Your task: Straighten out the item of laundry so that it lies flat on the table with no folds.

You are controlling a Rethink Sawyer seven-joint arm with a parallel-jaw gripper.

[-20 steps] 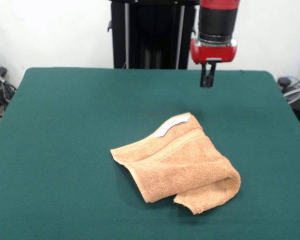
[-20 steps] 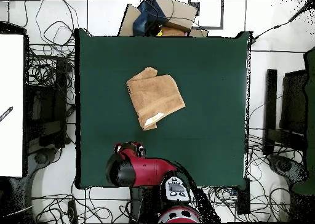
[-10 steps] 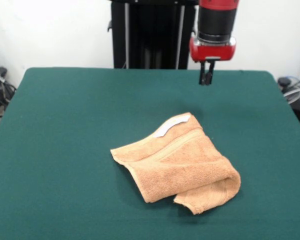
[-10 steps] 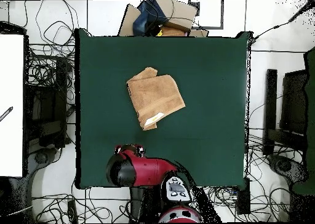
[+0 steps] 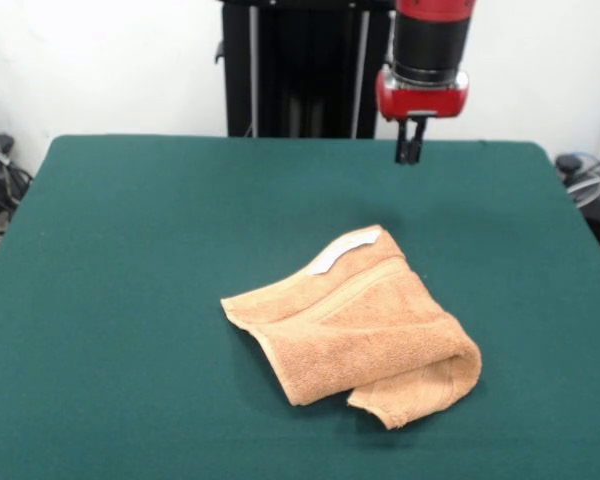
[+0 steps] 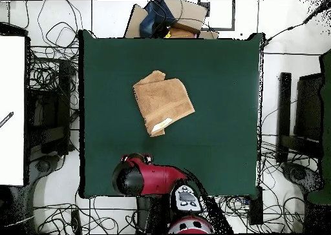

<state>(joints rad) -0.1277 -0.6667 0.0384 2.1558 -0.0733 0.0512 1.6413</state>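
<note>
The item of laundry is a tan terry towel lying folded over itself near the middle of the green table, its white tag showing on the far edge and a rolled fold at its right end. In the overhead view the item of laundry lies a little left of the table's centre. My gripper hangs in the air above the table's far side, well apart from the towel, shut and holding nothing. From overhead only the red arm shows, and it hides the gripper.
Cables and dark equipment lie on the floor around the table. A cardboard box with items sits just beyond one table edge. A white board stands at the left in the overhead view.
The gripper has drifted a little toward the table's far edge. The towel has not moved.
</note>
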